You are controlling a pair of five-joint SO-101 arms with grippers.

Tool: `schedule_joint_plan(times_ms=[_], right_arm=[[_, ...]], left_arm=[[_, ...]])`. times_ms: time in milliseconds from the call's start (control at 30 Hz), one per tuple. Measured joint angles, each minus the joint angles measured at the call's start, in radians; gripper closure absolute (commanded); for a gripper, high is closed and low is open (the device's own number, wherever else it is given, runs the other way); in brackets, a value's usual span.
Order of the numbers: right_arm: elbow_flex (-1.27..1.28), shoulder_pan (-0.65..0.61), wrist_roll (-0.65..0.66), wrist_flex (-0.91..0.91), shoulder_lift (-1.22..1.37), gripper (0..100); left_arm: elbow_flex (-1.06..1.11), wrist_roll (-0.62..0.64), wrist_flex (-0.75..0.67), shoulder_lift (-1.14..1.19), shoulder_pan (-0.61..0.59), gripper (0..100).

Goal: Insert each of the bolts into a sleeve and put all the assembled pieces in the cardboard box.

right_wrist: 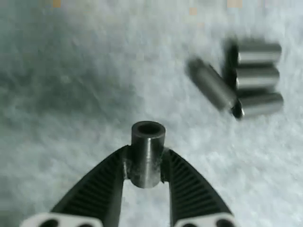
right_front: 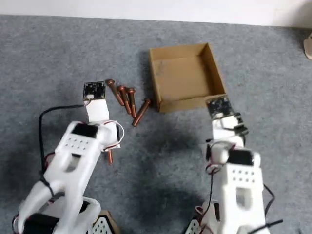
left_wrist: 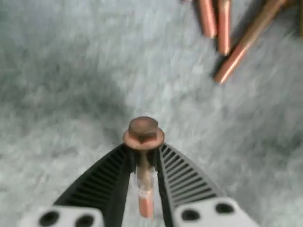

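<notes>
**Each gripper holds one part; box stands empty**

The left gripper (left_wrist: 144,150) is closed on a copper-coloured bolt (left_wrist: 143,137). Its two ribbed fingers press on the shank from either side, just under the flanged hex head. The head sticks out past the fingertips and the rest of the shank runs back between the fingers. In the high view the tip of this bolt (right_front: 110,156) pokes out beside the left arm (right_front: 78,146), above the grey, fuzzy-covered desk (right_front: 44,63).

The right gripper (right_wrist: 146,152) is closed on a dark metal sleeve (right_wrist: 147,151). The fingers clamp the lower part of its wall and the open bore faces away from the wrist. The right arm (right_front: 234,165) sits near the front right corner of the cardboard box (right_front: 192,103).

Four loose bolts (right_front: 127,101) lie on the desk in a rough fan between the left arm and the box. The nearest of them reaches almost to the box's front left corner. From the left wrist some of them (left_wrist: 222,28) show beyond the held bolt, well apart from it.

Four loose sleeves (right_wrist: 251,75) lie on their sides on the desk beyond the held sleeve. Three are stacked side by side and parallel, and the fourth lies tilted against them.

The box is open at the top, with nothing inside it.
</notes>
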Motion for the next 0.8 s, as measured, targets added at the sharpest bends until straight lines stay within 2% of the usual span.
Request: schedule_joint_plan(times_ms=[267, 400, 500, 667, 800], right_arm=[[0.253, -0.175, -0.155, -0.324, -0.226, 99.3], [0.413, -0.201, -0.253, -0.526, -0.313, 99.3], [0.512, -0.201, -0.276, -0.641, -0.377, 99.3], [0.526, -0.224, -0.279, -0.686, -0.494, 99.3], [0.526, -0.288, -0.281, -0.643, -0.582, 99.3]], left_arm=[[0.13, -0.002, -0.322, -0.098, 0.005, 99], [0.144, -0.002, -0.476, -0.133, 0.005, 99], [0.144, 0.0, -0.592, -0.161, 0.006, 99], [0.176, 0.0, -0.786, -0.176, 0.084, 99], [0.176, -0.002, -0.89, -0.176, 0.155, 99]])
